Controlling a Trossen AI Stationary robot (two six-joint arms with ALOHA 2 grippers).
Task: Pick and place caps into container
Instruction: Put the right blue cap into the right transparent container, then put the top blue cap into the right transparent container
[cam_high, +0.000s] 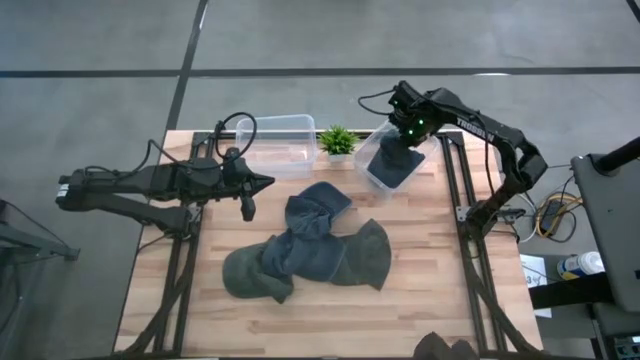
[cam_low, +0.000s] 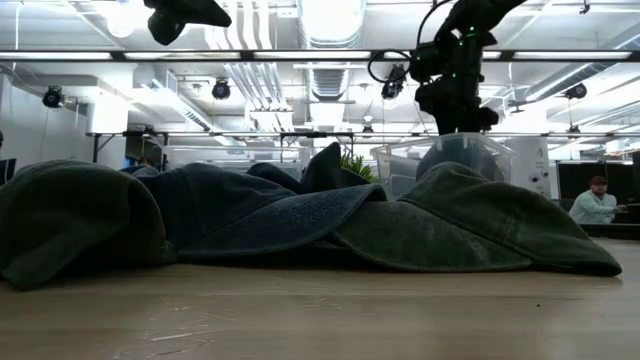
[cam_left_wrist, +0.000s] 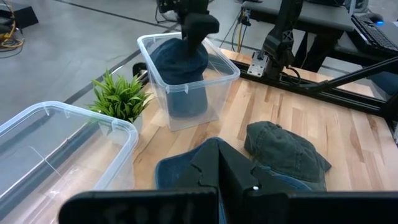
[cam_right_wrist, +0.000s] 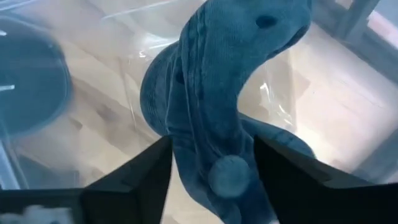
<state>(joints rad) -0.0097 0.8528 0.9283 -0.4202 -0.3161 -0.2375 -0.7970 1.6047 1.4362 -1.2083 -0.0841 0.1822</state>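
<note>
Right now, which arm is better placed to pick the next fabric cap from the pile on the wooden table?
Left. The left gripper hangs free beside the pile of caps; the right gripper is busy, releasing a slate-blue cap inside the clear plastic container.

Overhead and table-level views share the caps (cam_high: 305, 250); wrist cameras sit close.

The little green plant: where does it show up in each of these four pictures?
High view: the plant stands at the table's far edge, between the two clear bins.
Low view: only its leaf tips poke up behind the cap pile.
Left wrist view: it stands between the bins.
Right wrist view: not in it.
Shared landmark: the bin holding a blue cap, beside the plant.
</note>
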